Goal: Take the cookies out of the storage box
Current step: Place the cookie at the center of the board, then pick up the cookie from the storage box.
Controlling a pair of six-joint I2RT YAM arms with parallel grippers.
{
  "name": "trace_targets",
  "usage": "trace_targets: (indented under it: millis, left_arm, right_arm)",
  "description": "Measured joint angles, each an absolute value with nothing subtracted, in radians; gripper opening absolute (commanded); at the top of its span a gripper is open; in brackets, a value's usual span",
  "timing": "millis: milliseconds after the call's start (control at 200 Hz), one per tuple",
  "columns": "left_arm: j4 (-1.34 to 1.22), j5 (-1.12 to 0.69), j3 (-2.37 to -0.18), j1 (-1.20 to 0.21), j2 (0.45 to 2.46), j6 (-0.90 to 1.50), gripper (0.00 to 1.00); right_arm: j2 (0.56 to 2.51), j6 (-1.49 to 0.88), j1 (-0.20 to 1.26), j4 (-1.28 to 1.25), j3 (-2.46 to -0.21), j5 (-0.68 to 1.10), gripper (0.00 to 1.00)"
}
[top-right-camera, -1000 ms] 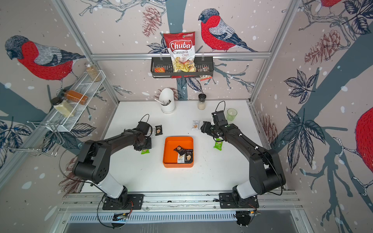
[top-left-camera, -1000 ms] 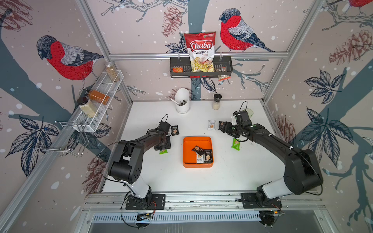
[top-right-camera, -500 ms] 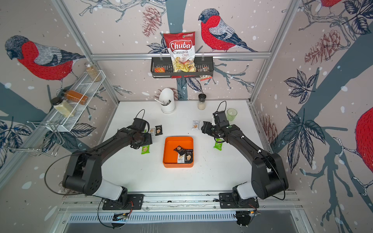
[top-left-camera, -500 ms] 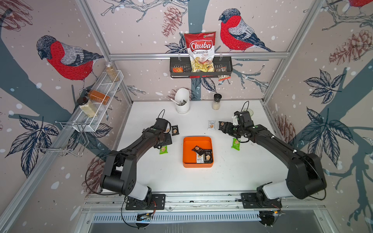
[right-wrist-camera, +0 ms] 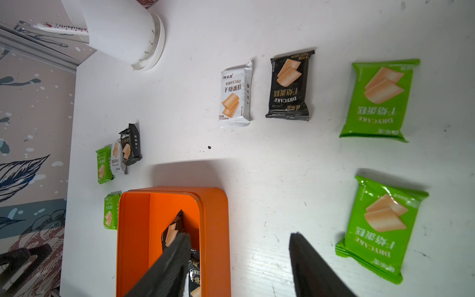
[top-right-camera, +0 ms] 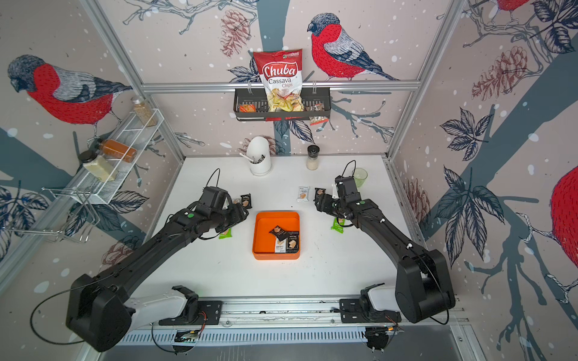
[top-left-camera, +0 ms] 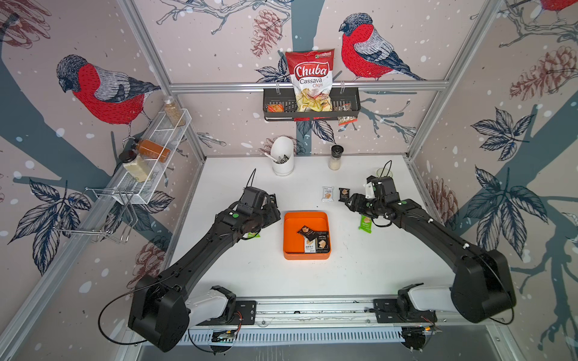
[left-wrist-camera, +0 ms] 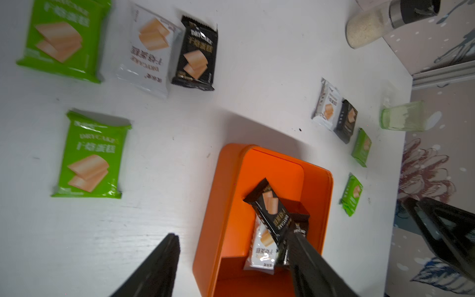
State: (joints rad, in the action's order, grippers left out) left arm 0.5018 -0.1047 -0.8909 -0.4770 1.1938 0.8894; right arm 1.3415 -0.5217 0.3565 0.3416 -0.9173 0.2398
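The orange storage box (top-left-camera: 291, 237) sits mid-table and holds three cookies: two black packets (top-left-camera: 306, 232) and a white one (left-wrist-camera: 262, 244). Other cookies lie on the table. Left of the box are a black one (top-right-camera: 246, 200), a white one (left-wrist-camera: 149, 48) and two green ones (left-wrist-camera: 92, 154). To its right lie a white one (top-left-camera: 327, 193), a black one (top-left-camera: 344, 194) and two green ones (right-wrist-camera: 383, 226). My left gripper (left-wrist-camera: 232, 234) hangs open and empty over the table, left of the box. My right gripper (right-wrist-camera: 240, 235) is open and empty over the table, behind and to the right of the box.
A white utensil holder (top-left-camera: 282, 156), a shaker jar (top-left-camera: 335, 157) and a green glass (top-right-camera: 359, 177) stand along the back of the table. The black wall basket (top-left-camera: 350, 103) with the chips bag hangs above. A wire rack (top-left-camera: 150, 162) is on the left wall.
My left gripper has opened wider and moved right, from the front green packet on the table towards the box. The right arm has barely moved.
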Motion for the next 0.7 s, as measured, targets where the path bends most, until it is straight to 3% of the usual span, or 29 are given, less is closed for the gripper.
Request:
trace_targets:
  millis: [405,700]
  left_arm:
    - [0.310,-0.096,-0.872,-0.727,1.333,1.191,0.73]
    - [0.246,-0.056,-0.899,-0.779,1.475,1.295,0.73]
  right_arm:
    - [1.265,-0.484,0.299,0.351,-0.860,0.266,0.70]
    - [1.219,-0.448,0.237,0.365,-0.835,0.278,0.71]
